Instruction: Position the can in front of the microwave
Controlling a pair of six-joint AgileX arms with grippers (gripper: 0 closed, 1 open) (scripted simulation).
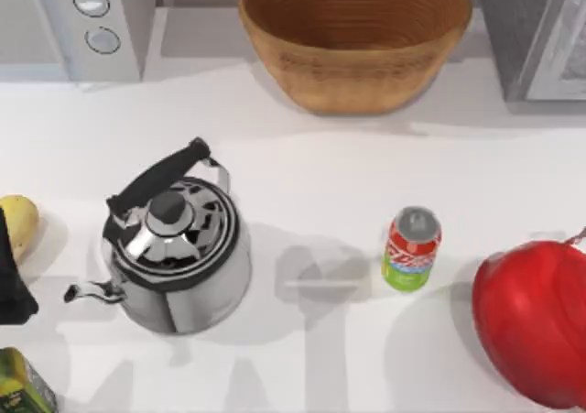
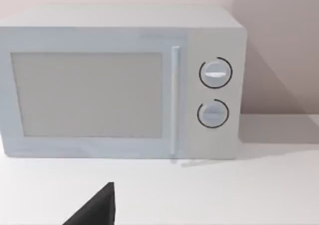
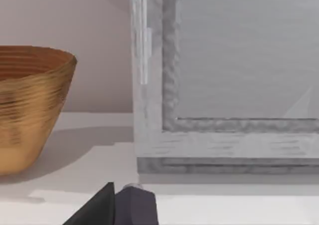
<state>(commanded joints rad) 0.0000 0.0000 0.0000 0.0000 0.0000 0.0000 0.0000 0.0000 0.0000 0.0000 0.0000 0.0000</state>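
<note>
The small drink can with a silver lid and red and green label [image 1: 412,249] stands upright on the white table [image 1: 348,166], at about four o'clock from the table's centre in the top view. Nothing touches it. The pale grey-white microwave with two round silver dials [image 1: 78,24] sits far off at ten o'clock, against the back wall, and the table in front of its door looks free in the left wrist view [image 2: 119,83].

At nine o'clock from the can stands a shiny steel kettle with a black handle [image 1: 174,248], squarely between can and goal; a red rounded object [image 1: 531,321] lies close at four o'clock, and a woven brown bowl [image 1: 355,38] sits at twelve.

Whether either gripper's jaws are apart or together, I cannot tell.

The step in hand looks like the approach. A good grasp would probably come from above, around the can's middle, then lift high enough to clear the kettle's handle.
</note>
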